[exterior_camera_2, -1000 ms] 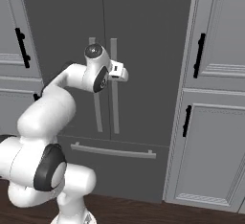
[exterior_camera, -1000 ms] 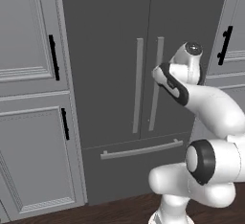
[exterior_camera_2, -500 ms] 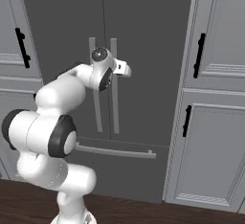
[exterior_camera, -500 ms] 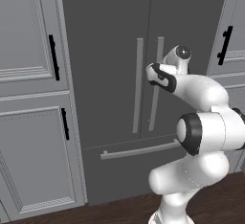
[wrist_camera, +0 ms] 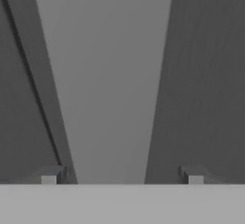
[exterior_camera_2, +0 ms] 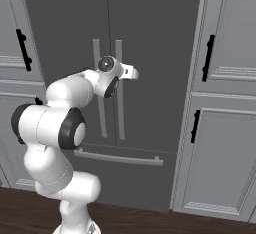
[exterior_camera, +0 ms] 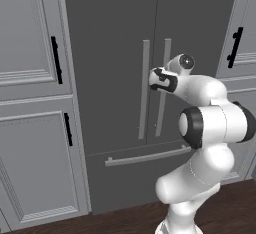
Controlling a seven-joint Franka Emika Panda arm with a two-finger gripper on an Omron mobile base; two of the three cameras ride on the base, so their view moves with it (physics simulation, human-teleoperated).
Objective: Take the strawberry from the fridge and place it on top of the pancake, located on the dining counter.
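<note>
The gripper (wrist_camera: 122,175) is seen closest in the hand view, with its two small fingertips (wrist_camera: 50,175) set wide apart, one on each side of a pale bar handle (wrist_camera: 115,84). The handle is framed between the tips, but whether it is touched by them cannot be told. Just behind the handle, the dark grey door of the fridge (exterior_camera: 115,48) is seen, and both top doors are shut, so the strawberry is hidden from sight. In the left base view, the hand is held up at the right one of the two long handles, close to the thin gap where the doors meet. Lower down, a flat drawer handle (exterior_camera: 148,156) is seen. On both sides, the fridge is hemmed in by grey cabinets (exterior_camera_2: 225,128) with black handles (exterior_camera_2: 208,58). Dark wood floor (exterior_camera_2: 150,220) is laid below.
</note>
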